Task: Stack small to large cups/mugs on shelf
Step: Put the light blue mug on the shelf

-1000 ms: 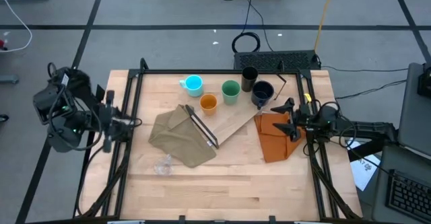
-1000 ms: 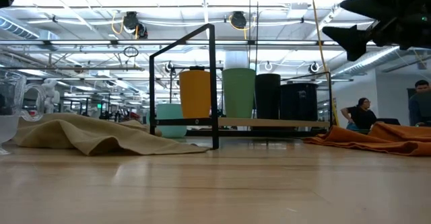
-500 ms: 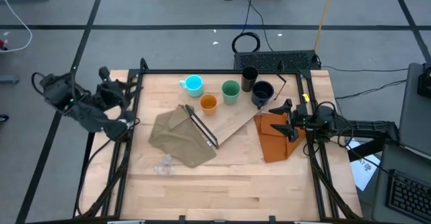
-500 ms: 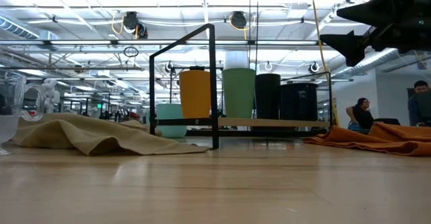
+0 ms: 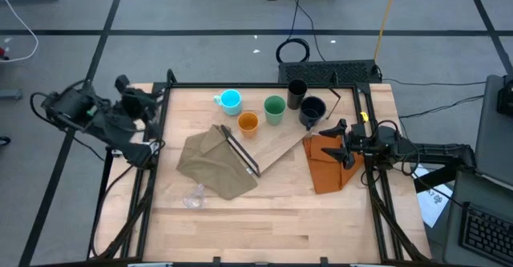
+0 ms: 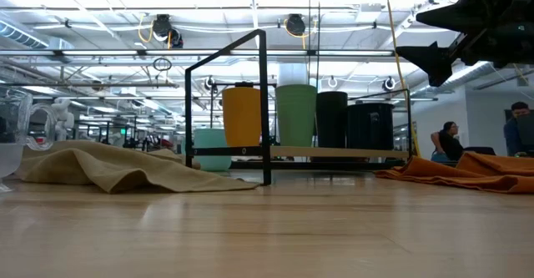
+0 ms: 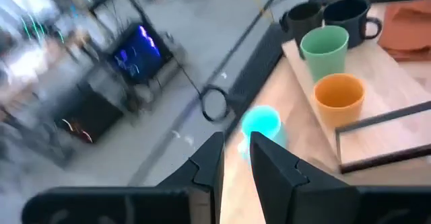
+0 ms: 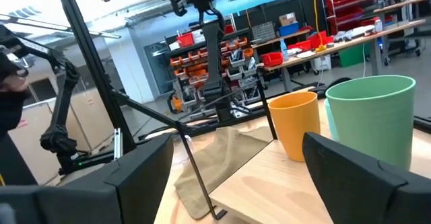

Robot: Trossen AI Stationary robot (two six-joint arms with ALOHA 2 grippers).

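Shelf [image 5: 276,147]: pale plywood board lying at a slant in the centre of the high view, black frame end toward lower left, partly over the olive-tan cloth [image 5: 212,164].

Cups, high view: orange cup [image 5: 248,123] and green cup [image 5: 274,108] stand along the board's upper edge; from the low view they appear to rest on the board. Black tumbler [image 5: 296,92] and dark navy mug [image 5: 312,111] sit just right of them, upper centre-right, close together; whether on the board or just off it, cannot tell. Cyan mug [image 5: 230,100] stands apart to the upper left, on the bare table [image 5: 264,219]. Tiny clear cup [image 5: 193,196] sits alone at lower left, well apart from the rest.

Progress (judgement): the cups stand singly, none nested inside another. Stacking is not yet begun; at most some cups are gathered at the shelf. Clear cup and cyan mug remain farthest from the group.

Right gripper [image 5: 341,141]: centre-right, above the orange folded cloth [image 5: 327,164], jaws spread wide, holding nothing; its wrist view looks at the orange and green cups.

Left gripper [image 7: 234,163]: at the table's left edge, upper left in the high view, fingers nearly together with a narrow gap, nothing between them; cyan mug ahead.
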